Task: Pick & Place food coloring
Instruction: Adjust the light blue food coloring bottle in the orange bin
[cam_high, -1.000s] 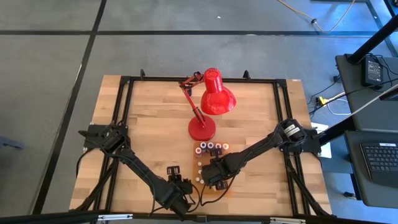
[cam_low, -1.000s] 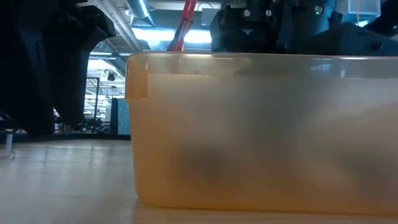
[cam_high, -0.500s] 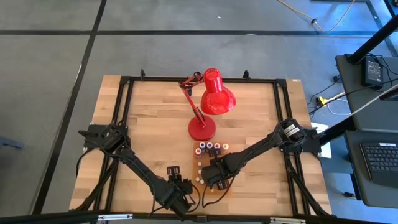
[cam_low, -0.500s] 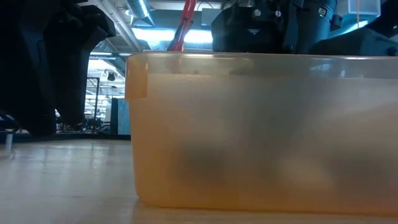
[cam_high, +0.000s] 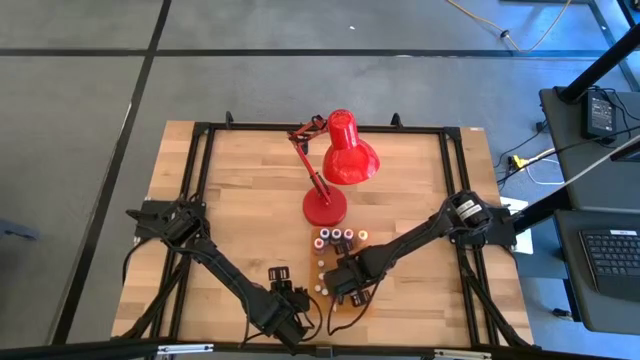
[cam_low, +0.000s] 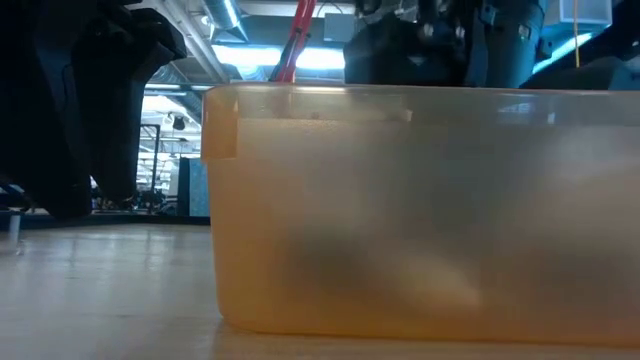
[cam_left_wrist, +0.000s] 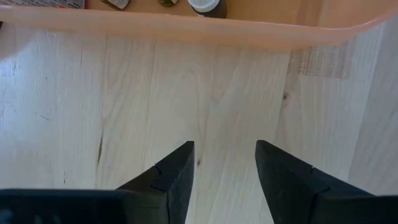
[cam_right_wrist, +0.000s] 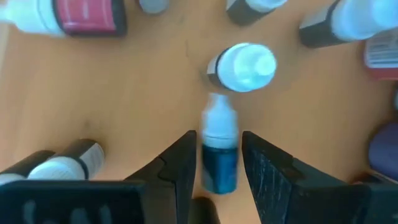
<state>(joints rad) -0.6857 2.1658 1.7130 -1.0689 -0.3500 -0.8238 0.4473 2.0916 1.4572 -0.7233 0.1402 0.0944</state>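
lamp (cam_high: 338, 165) behind, bottles (cam_high: 337, 236) crowded, seemingly

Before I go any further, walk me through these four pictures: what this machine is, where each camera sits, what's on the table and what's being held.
This is a two-armed robot at a wooden table. The high view looks straight down on it; the low view sits at table height, almost against the wall of a translucent orange tray. The other two cameras ride on the wrists.

On the table stand a red desk lamp and small food coloring bottles, standing in the tray.

The right gripper is over the tray, its fingers open around a blue bottle with a white cap. The left gripper waits near the table's front edge, just outside the tray, open and holding nothing.
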